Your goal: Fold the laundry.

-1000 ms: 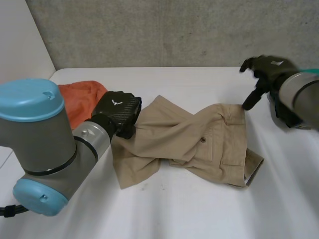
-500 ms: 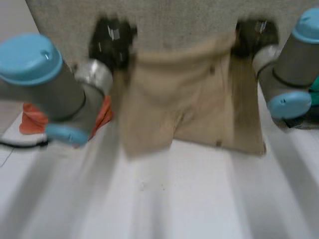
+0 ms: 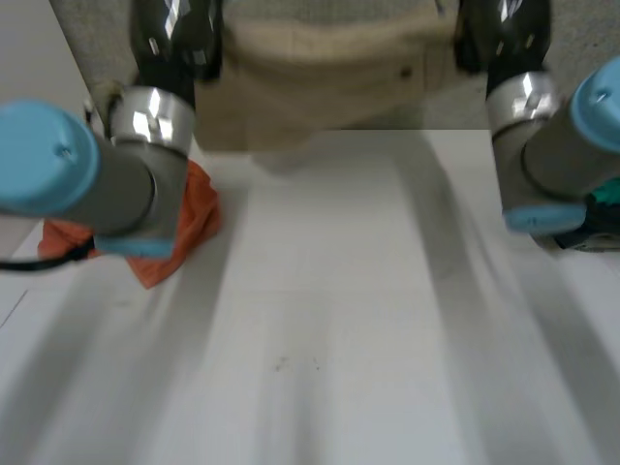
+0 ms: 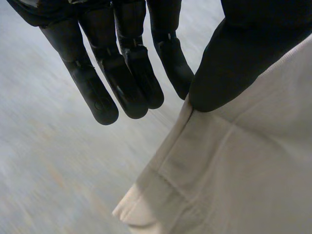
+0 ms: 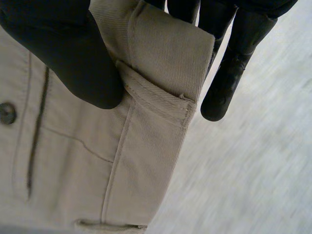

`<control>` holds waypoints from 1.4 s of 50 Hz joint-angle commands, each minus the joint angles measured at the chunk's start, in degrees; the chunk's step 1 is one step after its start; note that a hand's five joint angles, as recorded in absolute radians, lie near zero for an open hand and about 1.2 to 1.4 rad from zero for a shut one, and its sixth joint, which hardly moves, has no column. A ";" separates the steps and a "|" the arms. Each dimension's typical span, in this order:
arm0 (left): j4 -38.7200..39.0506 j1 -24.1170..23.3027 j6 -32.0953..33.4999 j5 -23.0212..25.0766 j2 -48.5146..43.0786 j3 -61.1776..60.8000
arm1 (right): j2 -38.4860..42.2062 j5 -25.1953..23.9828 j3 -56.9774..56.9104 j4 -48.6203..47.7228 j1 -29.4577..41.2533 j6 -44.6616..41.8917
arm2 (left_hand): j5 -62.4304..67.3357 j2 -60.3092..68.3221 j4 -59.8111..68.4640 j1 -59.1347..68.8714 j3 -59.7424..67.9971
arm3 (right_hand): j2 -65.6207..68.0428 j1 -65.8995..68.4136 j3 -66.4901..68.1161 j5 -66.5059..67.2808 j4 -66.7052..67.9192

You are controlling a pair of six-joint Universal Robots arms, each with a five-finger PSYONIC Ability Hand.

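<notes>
Left hand [image 4: 234, 63]: thumb pressed down on one edge of the khaki shorts [image 4: 243, 180] just above a corner, the other fingers straight and close together beside it, so I read it as a pinch at the thumb. Right hand [image 5: 68, 53]: thumb on the front of the opposite edge, fingers behind the fold, cloth firmly nipped between them, a button [image 5: 6, 113] just past my thumb. Between the two hands the shorts hang stretched in the air, well clear of the table [image 3: 329, 320] below. Under my left arm, an orange cloth [image 3: 199, 213] lies bunched on the table. Step in hand, by my judgement: holding the shorts up to open them out before folding. Next calls for lowering both hands evenly so the cloth lands flat on the bare middle, grips kept until it lies smooth.
</notes>
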 commanded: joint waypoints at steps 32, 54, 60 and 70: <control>-67.99 -11.10 0.99 -4.60 20.13 -33.51 | -24.11 -6.22 43.99 61.60 -4.76 -41.43 | 14.35 11.31 11.11 14.43 11.64 | 12.44 23.03 12.10 14.21 11.79; -33.75 -12.08 15.13 -5.92 -4.20 -2.85 | -11.75 2.28 30.58 36.78 -4.52 -28.98 | 14.35 11.31 11.11 14.43 11.64 | 12.44 23.03 12.10 14.21 11.79; -34.34 -11.02 18.22 -6.62 -6.24 -2.39 | -10.06 3.97 31.35 35.89 -3.28 -28.72 | -32.73 -35.77 -35.96 -32.64 -35.44 | 12.44 23.03 12.10 14.21 11.79; -41.71 -9.79 3.92 -6.36 3.68 -8.19 | -10.94 -1.21 34.43 35.98 -3.98 -28.10 | -43.66 -46.70 -46.90 -43.58 -46.38 | 12.44 23.03 12.10 14.21 11.79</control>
